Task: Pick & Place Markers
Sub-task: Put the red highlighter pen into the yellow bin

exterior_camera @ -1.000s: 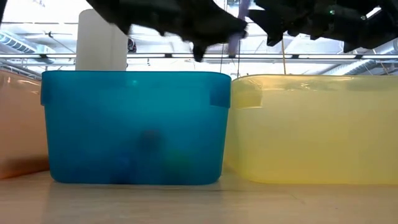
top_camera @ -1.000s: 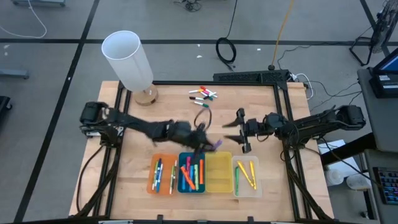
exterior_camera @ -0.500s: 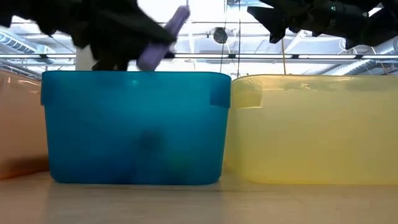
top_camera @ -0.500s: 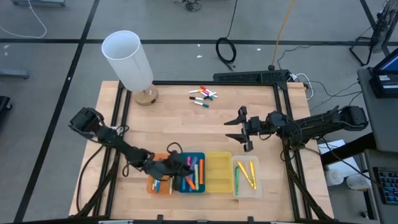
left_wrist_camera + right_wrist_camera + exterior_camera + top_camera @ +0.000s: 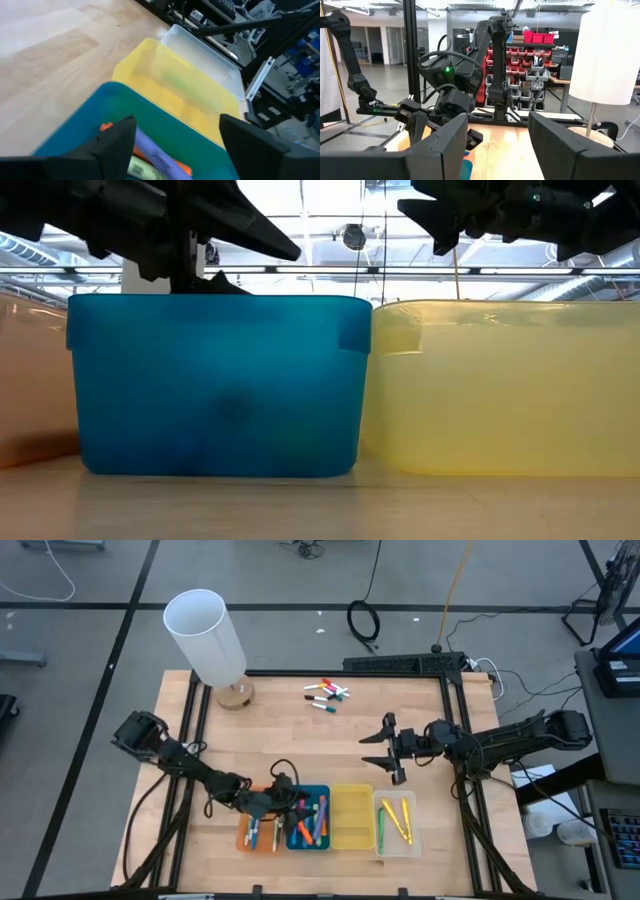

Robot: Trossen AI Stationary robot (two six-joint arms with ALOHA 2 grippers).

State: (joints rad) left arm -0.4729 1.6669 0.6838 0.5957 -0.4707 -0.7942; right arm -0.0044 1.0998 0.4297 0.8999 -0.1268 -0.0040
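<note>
Several loose markers (image 5: 325, 693) lie on the wood near the table's far edge. My left gripper (image 5: 292, 806) hangs open over the blue tray (image 5: 308, 838). Between its fingers the left wrist view shows a purple marker (image 5: 151, 156) lying in that tray on other markers. Orange (image 5: 242, 830), yellow (image 5: 351, 818) and clear (image 5: 397, 840) trays stand in the same row along the near edge. My right gripper (image 5: 384, 748) is open at mid-table right, above the wood, with nothing between its fingers.
A white lamp (image 5: 206, 635) on a wooden base (image 5: 236, 694) stands at the far left corner. Black frame rails (image 5: 455, 730) run along the table's sides. Bare wood (image 5: 300, 740) lies between the loose markers and the trays.
My left gripper has carried the purple marker from mid-table toward the near edge, over the blue tray, then opened and let go. The marker now lies in the blue tray. My right gripper has kept its place.
</note>
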